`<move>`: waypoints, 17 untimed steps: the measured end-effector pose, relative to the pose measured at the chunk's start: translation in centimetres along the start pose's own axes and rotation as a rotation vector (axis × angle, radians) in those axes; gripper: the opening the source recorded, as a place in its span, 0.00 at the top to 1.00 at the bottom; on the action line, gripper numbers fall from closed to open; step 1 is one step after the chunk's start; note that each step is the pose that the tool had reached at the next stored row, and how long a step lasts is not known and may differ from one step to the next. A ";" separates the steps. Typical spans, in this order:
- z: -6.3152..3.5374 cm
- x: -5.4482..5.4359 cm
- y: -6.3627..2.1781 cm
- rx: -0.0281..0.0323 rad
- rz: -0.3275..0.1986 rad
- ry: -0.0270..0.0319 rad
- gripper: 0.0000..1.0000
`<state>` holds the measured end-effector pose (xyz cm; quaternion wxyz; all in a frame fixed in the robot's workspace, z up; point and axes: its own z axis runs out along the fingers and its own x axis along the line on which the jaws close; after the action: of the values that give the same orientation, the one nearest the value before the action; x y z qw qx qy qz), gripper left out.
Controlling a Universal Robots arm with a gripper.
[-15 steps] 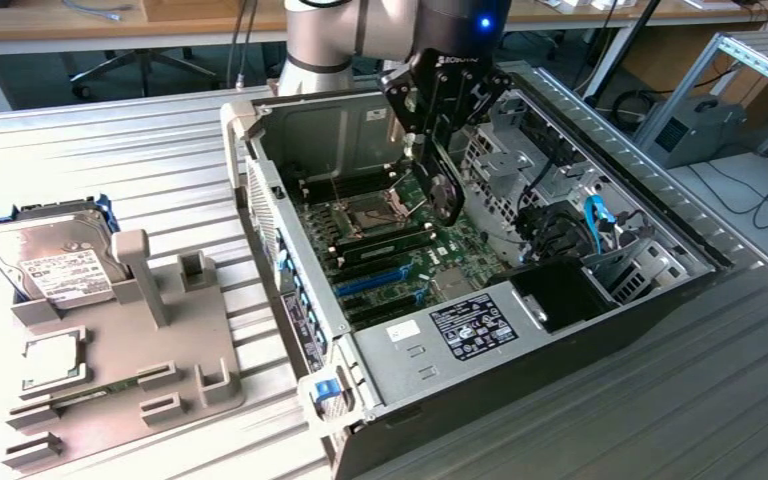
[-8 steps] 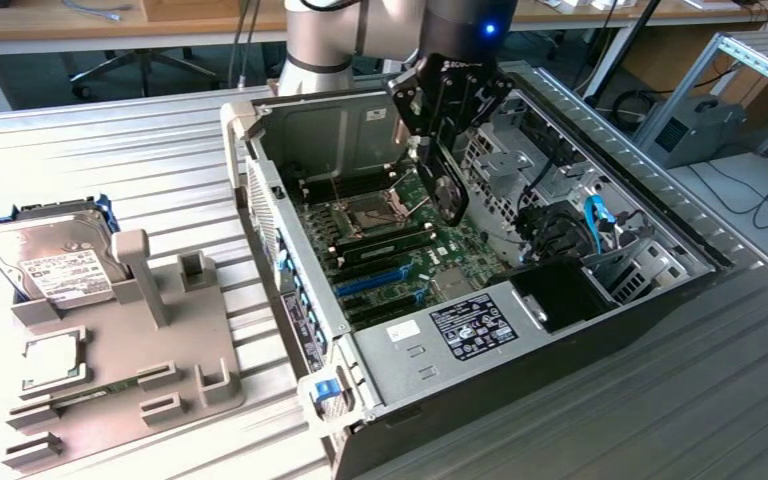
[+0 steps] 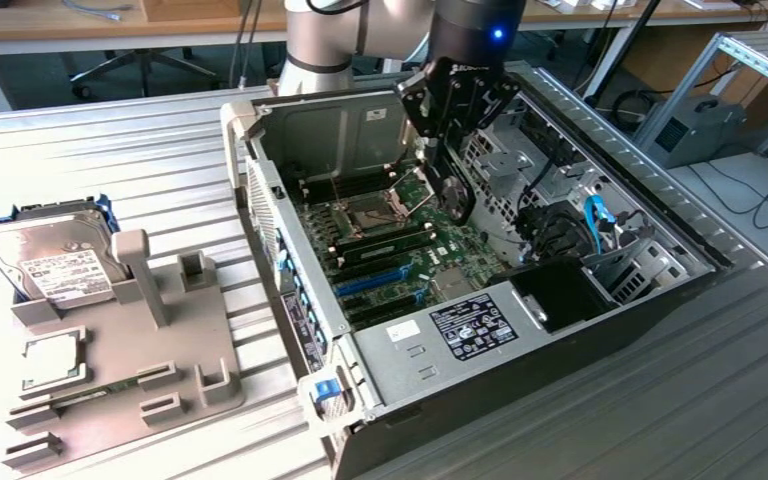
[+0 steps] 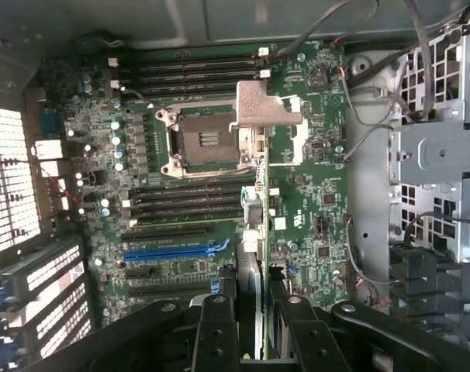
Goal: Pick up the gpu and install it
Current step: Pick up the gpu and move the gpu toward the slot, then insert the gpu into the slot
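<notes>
1. Your claw [image 4: 253, 314] is clamped on the gpu [image 3: 454, 190], a thin black-faced card with a dark circuit board. It hangs edge-down between the two black fingers [image 4: 219, 322]. That pose looks chosen so the card's contact edge faces the board below.
2. The ribbed silvery metal table [image 3: 117, 150] carries everything you are working with.
3. The black-and-grey steel computer case [image 3: 257, 170] lies on its side with the panel off, probably so its insides face up to the arm. It holds the board, grey drive cages, loose cables and a silver-grey metal box with a black label and a small white one [image 3: 471, 325].
4. The green motherboard [image 4: 312, 194] lines the floor of the case. The gpu hangs inside the case above it, near the middle. I can't tell whether it touches the board.
5. The grey plastic parts holder [image 3: 131, 370] sits on the table at the exterior view's left, well apart from the case. Its posts and recesses seem meant to keep each part in a known pose.
6. A silver hard drive with a white label [image 3: 51, 260] leans in the holder's far end, cradled by a blue bracket.
7. A long blue expansion slot [image 4: 173, 249] runs across the board. The held card's edge appears to lie crosswise to it and just beside its end.
8. The square silver processor socket [image 4: 204, 139] sits open with its metal lid raised.
9. A small square silver chip [image 3: 51, 360] lies flat in a recess of the holder.
</notes>
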<state>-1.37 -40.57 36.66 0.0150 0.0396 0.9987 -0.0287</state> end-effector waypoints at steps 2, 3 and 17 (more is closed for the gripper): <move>0.00 -0.1 0.01 0.0002 0.000 0.0001 0.74; 0.01 -0.1 0.02 0.0001 0.000 0.0000 0.74; 0.01 -0.1 0.02 -0.0003 -0.010 -0.0005 0.74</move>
<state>-1.28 -40.56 36.66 0.0151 0.0348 0.9989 -0.0287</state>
